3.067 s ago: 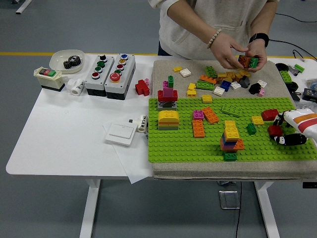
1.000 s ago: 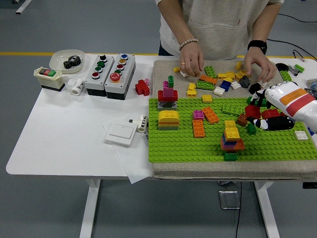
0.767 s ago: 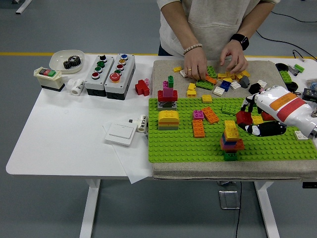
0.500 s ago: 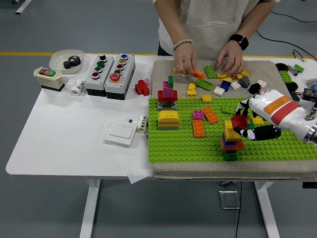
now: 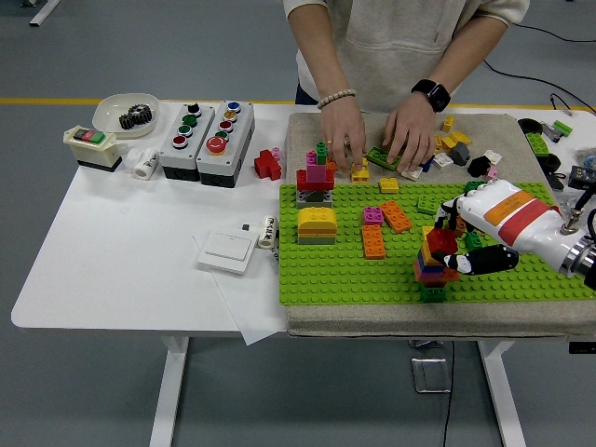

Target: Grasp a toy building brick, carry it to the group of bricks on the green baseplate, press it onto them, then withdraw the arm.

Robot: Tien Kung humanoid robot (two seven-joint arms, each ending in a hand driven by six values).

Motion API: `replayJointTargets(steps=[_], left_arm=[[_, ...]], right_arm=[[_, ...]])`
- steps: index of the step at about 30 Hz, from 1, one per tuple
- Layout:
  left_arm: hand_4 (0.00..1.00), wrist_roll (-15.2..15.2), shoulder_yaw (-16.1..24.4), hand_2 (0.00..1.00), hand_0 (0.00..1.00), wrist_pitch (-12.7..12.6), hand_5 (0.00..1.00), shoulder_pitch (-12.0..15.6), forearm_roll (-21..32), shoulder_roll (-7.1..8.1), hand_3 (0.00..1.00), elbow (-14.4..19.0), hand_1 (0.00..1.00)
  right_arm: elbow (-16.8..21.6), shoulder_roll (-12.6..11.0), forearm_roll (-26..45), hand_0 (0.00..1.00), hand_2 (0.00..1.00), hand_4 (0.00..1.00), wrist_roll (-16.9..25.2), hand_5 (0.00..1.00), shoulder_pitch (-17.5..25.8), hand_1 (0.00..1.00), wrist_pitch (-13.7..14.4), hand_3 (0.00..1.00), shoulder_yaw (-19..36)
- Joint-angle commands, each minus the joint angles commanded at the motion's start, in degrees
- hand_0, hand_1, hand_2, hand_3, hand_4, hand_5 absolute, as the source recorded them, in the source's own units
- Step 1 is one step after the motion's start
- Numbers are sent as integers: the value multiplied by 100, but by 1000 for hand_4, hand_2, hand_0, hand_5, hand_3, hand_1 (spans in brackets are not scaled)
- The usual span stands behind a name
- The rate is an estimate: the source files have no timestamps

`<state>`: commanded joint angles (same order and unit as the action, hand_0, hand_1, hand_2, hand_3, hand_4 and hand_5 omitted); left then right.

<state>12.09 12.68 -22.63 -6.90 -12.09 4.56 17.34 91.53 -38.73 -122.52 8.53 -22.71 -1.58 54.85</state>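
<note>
My right robot hand (image 5: 453, 244) has carried the red brick (image 5: 441, 242) leftward, grasping it over the brick stack (image 5: 432, 268); pressing and withdrawal remain.

Red brick (image 5: 441, 241) atop multicoloured brick stack (image 5: 432, 270), near front of green baseplate (image 5: 326, 270); stack upright

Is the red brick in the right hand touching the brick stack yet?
Cannot tell. In the head view the red brick overlaps the brick stack, but the right hand hides any contact or gap.
</note>
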Motion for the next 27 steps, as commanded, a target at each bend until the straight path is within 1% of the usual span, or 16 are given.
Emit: replayJointTargets(steps=[4, 5, 27], left_arm=[[640, 6, 11, 720, 739, 0, 663, 8, -17, -1, 589, -2, 726], [640, 6, 12, 720, 739, 0, 663, 10, -19, -2, 589, -2, 725], [640, -41, -60, 720, 739, -4, 663, -28, 109, 1, 589, 2, 726]], right_arm=[[-45, 3, 2, 171, 474, 737, 20, 491, -29, 354, 28, 514, -34], [-49, 2, 3, 171, 475, 751, 21, 503, -31, 356, 34, 518, -36], [-186, 24, -30, 172, 478, 755, 53, 506, -150, 358, 66, 519, -146]])
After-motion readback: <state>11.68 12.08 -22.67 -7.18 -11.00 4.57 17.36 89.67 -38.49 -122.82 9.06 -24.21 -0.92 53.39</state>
